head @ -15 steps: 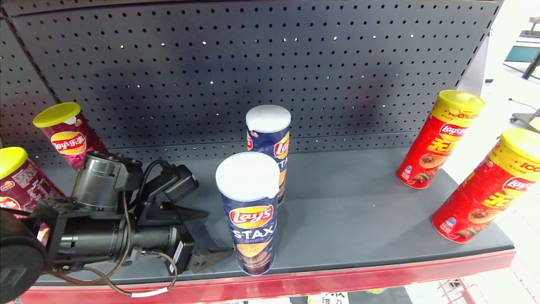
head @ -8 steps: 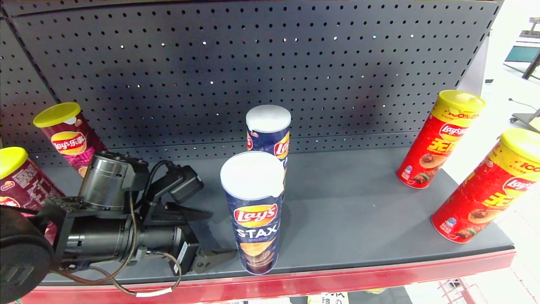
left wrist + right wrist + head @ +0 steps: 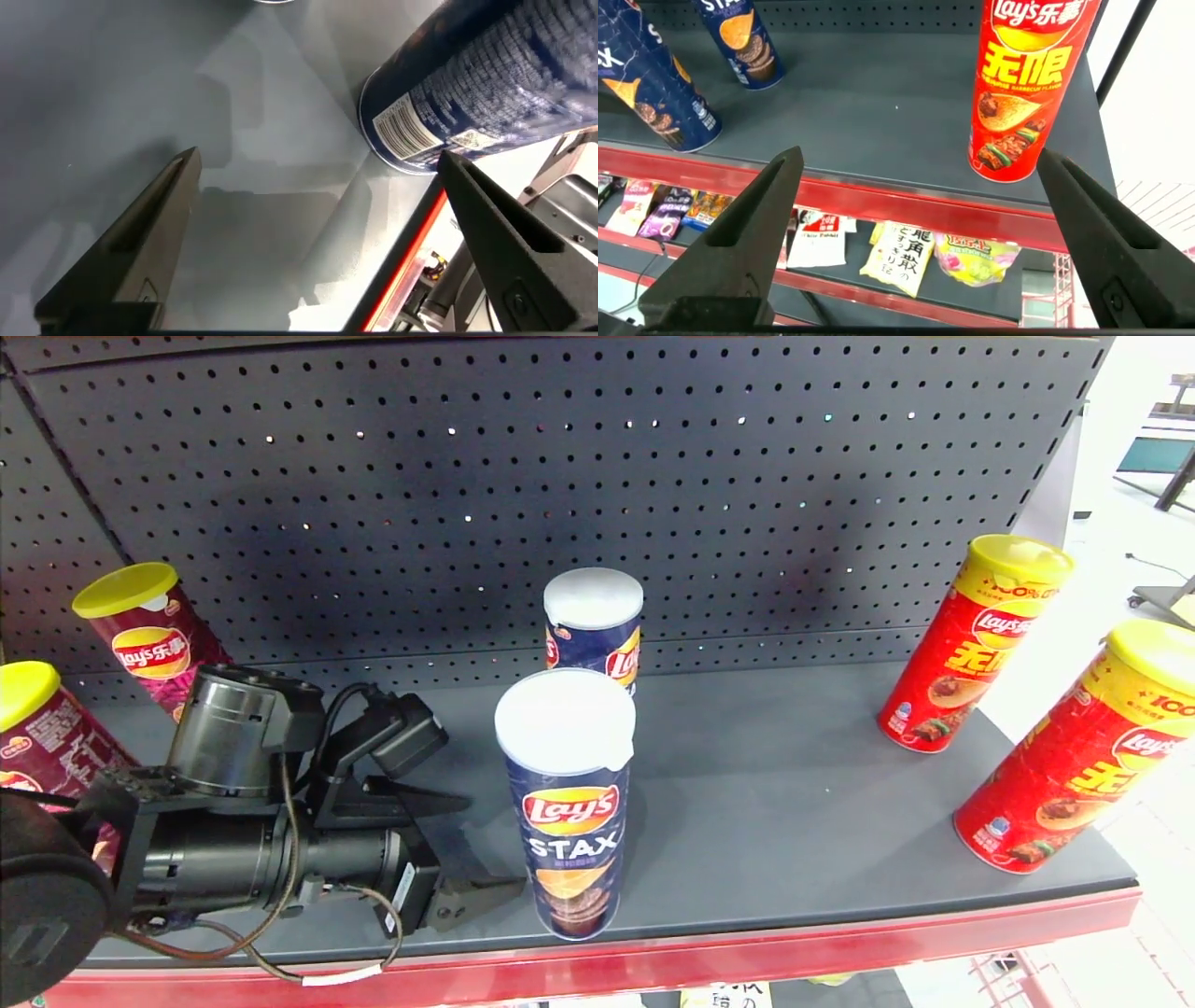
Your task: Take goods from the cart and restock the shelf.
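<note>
A dark blue chip can (image 3: 569, 803) with a white lid stands near the front edge of the grey shelf (image 3: 794, 803); a second blue can (image 3: 595, 625) stands right behind it. My left gripper (image 3: 490, 845) lies low over the shelf just left of the front can, open and holding nothing, its nearer fingertip close to the can's base. In the left wrist view the gripper (image 3: 318, 159) frames bare shelf, with the blue can (image 3: 467, 84) beside one fingertip. My right gripper (image 3: 920, 157) is open in front of the shelf, facing a red can (image 3: 1022, 84).
Two red cans (image 3: 980, 635) (image 3: 1083, 756) stand at the shelf's right end, two maroon cans (image 3: 149, 630) (image 3: 47, 737) at the left. A pegboard (image 3: 560, 476) backs the shelf. Open room lies between the blue and red cans. Snack packets (image 3: 906, 257) lie on the level below.
My left arm has eased to the right, and the front blue can has shifted slightly right with it. The other cans have not moved.
</note>
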